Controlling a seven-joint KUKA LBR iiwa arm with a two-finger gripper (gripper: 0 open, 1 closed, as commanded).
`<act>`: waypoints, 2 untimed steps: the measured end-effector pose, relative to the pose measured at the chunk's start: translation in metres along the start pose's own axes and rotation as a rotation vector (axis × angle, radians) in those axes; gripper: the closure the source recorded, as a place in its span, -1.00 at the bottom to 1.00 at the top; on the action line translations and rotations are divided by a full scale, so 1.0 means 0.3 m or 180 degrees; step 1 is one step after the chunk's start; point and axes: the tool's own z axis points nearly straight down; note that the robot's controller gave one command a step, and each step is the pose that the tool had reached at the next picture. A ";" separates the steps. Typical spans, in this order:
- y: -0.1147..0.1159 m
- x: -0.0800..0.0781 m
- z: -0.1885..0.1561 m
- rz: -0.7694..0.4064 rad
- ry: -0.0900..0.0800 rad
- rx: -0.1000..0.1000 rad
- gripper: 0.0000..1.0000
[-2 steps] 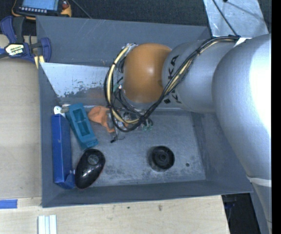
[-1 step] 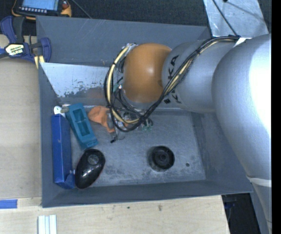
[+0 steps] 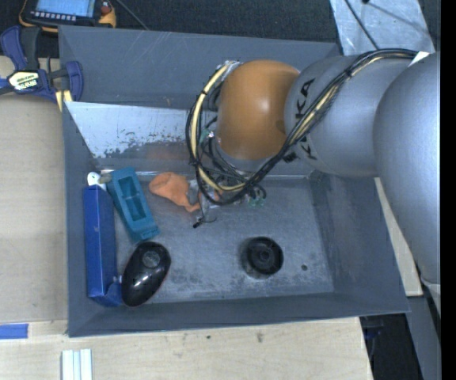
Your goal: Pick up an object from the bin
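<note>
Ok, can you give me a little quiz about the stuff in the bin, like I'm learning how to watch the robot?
1. True or false: the black mouse lies beside the lower end of the long blue bar.
2. Which thing lies closest to the gripper? A: the orange lump. B: the mouse. C: the blue bar.
3. Fill in the word: in the camera view, the round black cap lies to the ____ of the mouse.

Key: 1 true. 2 A. 3 right.
</note>
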 end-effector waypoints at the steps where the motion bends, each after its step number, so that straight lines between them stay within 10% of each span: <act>1: -0.042 -0.059 -0.103 0.0072 -0.0018 0.0005 1.00; 2: 0.003 -0.004 -0.102 0.0022 -0.0004 0.0003 1.00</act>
